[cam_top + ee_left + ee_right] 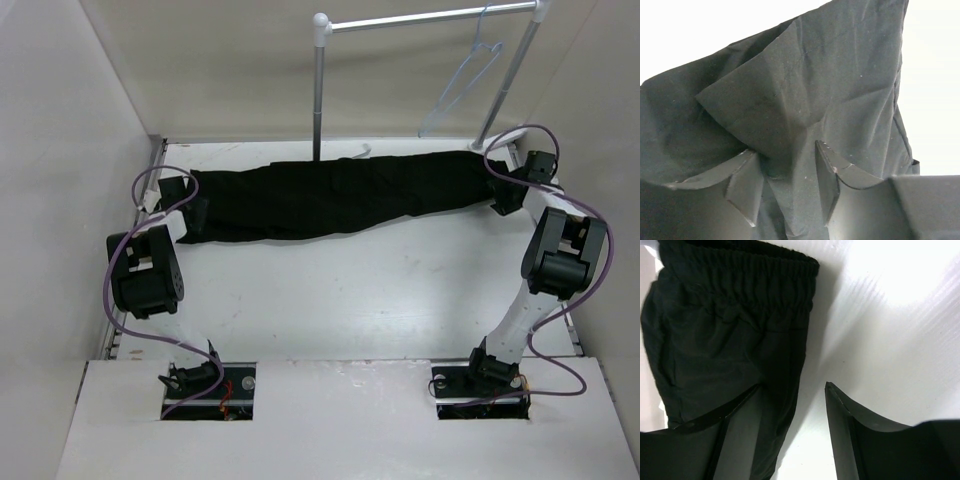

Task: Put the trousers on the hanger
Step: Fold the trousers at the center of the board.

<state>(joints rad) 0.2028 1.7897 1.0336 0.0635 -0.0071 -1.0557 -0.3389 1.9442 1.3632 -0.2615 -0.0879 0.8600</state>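
The black trousers (340, 195) lie stretched across the far part of the table, from my left gripper (188, 210) to my right gripper (503, 195). In the left wrist view, creased cloth (830, 75) fills most of the frame. A fold of it runs between the parted jaws of the left gripper (785, 150). In the right wrist view, the elastic waistband end (730, 315) lies by the left finger. The right gripper (792, 385) is open, with bare table between cloth and right finger. The pale-blue hanger (462, 85) hangs on the rack at the back right.
The white tube rack (420, 18) crosses the back, and its grey upright pole (318, 100) stands just behind the middle of the trousers. Pale walls close in the table on the left, right and back. Purple cables loop around both arms.
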